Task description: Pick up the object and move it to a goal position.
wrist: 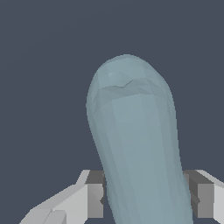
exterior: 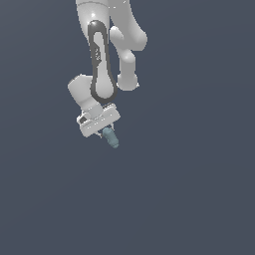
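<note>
The object (exterior: 111, 138) is a small pale teal capsule with rounded ends. It juts out below my white gripper (exterior: 105, 131), which hangs from the arm in the upper middle of the exterior view. In the wrist view the object (wrist: 135, 140) fills the middle of the picture, and the two grey finger pads (wrist: 95, 194) press against its sides. My gripper (wrist: 146, 197) is shut on it. The capsule's held end is hidden between the fingers.
A plain dark grey-blue surface (exterior: 199, 199) fills both views. The white arm links (exterior: 102, 60) reach in from the top of the exterior view. No other object or marker shows.
</note>
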